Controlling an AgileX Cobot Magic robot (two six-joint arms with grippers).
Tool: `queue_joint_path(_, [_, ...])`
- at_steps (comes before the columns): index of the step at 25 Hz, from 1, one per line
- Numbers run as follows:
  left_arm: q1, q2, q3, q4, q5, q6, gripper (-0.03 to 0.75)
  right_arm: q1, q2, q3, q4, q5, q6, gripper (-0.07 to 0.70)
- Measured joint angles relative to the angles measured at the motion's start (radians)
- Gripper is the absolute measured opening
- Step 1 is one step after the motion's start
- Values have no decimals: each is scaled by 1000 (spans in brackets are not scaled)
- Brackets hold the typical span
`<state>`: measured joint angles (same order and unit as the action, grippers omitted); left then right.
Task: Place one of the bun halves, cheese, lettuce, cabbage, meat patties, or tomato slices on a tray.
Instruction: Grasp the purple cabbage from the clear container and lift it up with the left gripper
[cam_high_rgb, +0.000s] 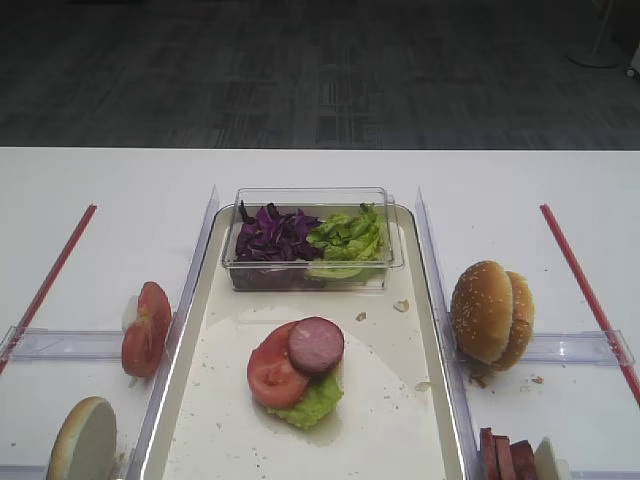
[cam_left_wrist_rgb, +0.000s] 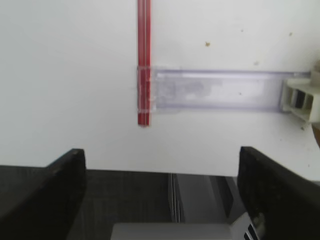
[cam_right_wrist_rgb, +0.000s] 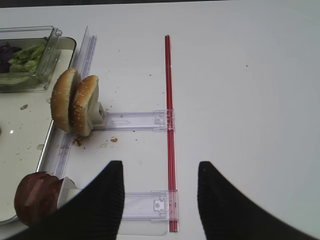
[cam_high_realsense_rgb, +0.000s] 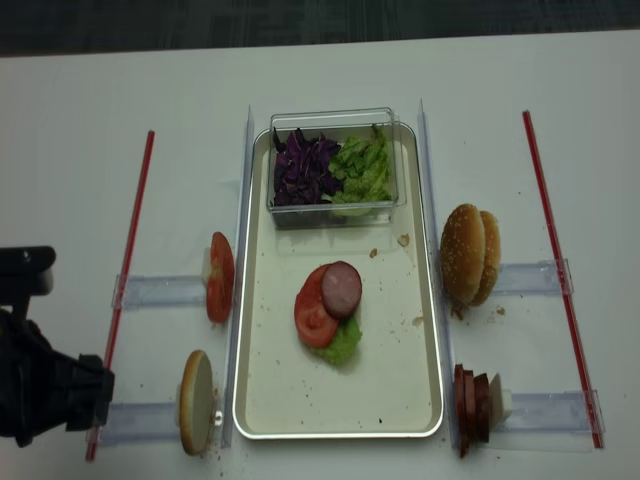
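1. Exterior high view. A large rectangular shiny metal tray (cam_high_rgb: 425, 330) with a raised rim lies on the white table (cam_high_rgb: 110, 200). On its pale floor a round reddish-brown meat patty (cam_high_rgb: 316, 345) overlaps a glossy red tomato slice (cam_high_rgb: 274, 368), both resting on a green ruffled lettuce leaf (cam_high_rgb: 312, 405). A clear plastic tub (cam_high_rgb: 310, 275) at the tray's far end holds dark purple shredded cabbage (cam_high_rgb: 272, 233) and more green leaves. No end effector appears here.

2. Right wrist view. The right end effector (cam_right_wrist_rgb: 159, 200) hangs with its two black fingers (cam_right_wrist_rgb: 102, 205) parted and nothing between them. Ahead of it and to its left, two golden sesame-seeded bun halves (cam_right_wrist_rgb: 75, 105) stand on edge in a clear holder; close beside its left finger stand upright brown meat patties (cam_right_wrist_rgb: 36, 197). A thin red strip (cam_right_wrist_rgb: 169, 115) runs straight ahead between the fingers.

3. Left wrist view. The left end effector (cam_left_wrist_rgb: 161, 185) is spread wide and empty, over the table's near edge. Ahead lie another red strip (cam_left_wrist_rgb: 144, 60) and a clear plastic rail (cam_left_wrist_rgb: 215, 89).

4. Realsense view. The left end effector (cam_high_realsense_rgb: 90, 395) sits at the left, well apart from the tray. Upright tomato slices (cam_high_realsense_rgb: 220, 278) and a single bun half (cam_high_realsense_rgb: 195, 402) stand between it and the tray.
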<state>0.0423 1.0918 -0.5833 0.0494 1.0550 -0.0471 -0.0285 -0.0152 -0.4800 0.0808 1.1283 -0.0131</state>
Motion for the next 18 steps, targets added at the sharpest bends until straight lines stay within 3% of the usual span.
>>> queue_joint_path(6, [0, 210, -177, 19, -43, 0, 566, 0, 0, 0, 0, 0, 0, 375])
queue_joint_path(18, [0, 685, -668, 23, -45, -1, 566, 0, 0, 0, 0, 0, 0, 375])
